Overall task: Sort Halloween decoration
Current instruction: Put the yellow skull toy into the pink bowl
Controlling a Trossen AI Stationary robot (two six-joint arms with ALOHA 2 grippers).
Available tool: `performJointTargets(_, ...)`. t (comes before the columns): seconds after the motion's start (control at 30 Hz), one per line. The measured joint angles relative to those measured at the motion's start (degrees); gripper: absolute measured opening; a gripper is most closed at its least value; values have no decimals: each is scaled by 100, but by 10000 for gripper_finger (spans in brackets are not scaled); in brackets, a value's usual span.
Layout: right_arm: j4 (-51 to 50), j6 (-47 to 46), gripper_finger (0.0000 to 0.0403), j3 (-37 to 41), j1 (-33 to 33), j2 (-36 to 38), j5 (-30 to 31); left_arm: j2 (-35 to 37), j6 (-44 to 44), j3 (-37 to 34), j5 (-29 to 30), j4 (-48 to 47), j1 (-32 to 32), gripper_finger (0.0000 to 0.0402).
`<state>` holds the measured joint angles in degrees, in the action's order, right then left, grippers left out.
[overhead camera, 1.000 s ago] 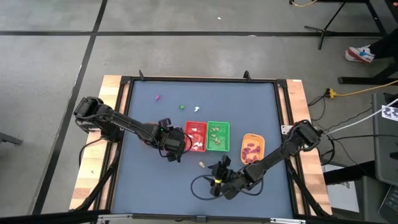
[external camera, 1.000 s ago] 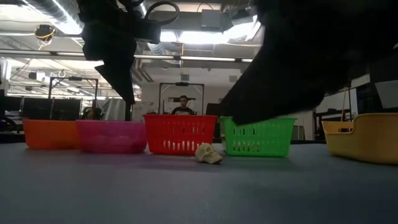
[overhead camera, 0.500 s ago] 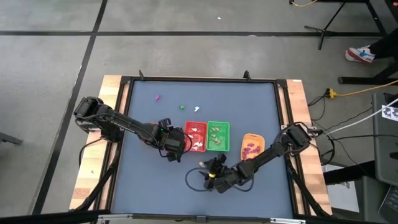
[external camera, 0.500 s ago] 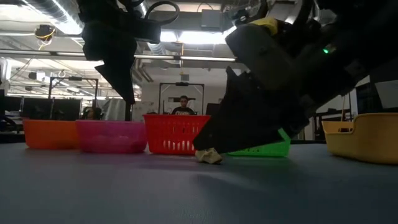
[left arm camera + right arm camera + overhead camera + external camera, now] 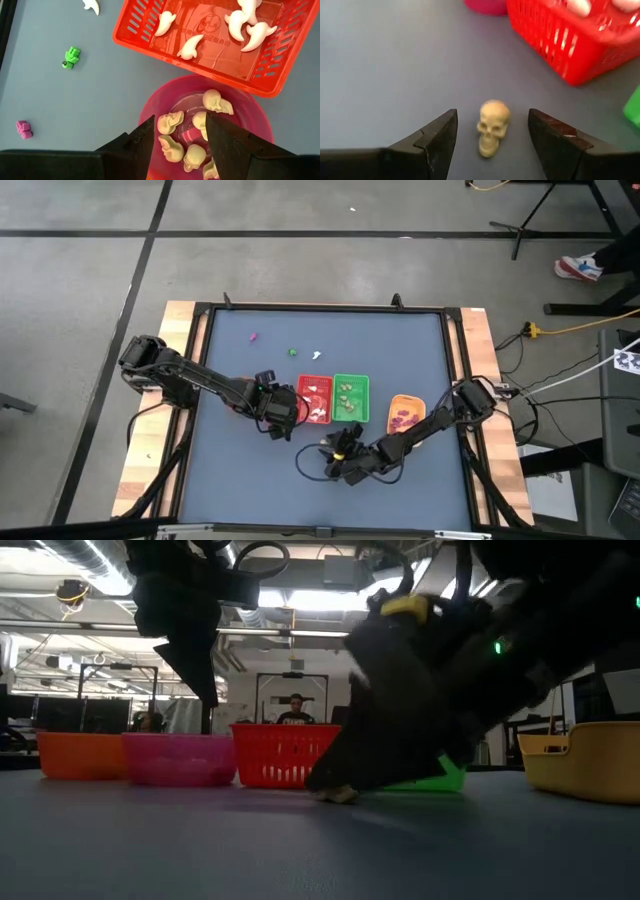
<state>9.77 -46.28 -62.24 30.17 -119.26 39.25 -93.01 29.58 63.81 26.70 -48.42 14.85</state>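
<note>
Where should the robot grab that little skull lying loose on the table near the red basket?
Grip the skull across its rounded temples, coming down from above. It lies face up on the mat, apart from the red basket. The right gripper is already open with a finger on either side, so closing there would likely hold it.

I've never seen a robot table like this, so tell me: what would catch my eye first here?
Probably the little cream skull lying alone on the blue table, with the right hand open around it, a finger on each side. Next, the red basket of white ghosts and, beside it, the pink bowl of skulls, over which the left hand hovers open.
</note>
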Motion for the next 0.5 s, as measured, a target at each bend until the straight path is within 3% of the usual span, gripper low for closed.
performJointTargets(0.3,115,-20,239,-11,-54,-176,6,2,-2,0,0,2,2,159)
performJointTargets(0.5,69,-26,186,-5,-56,-184,72,2,-20,0,0,2,2,159)
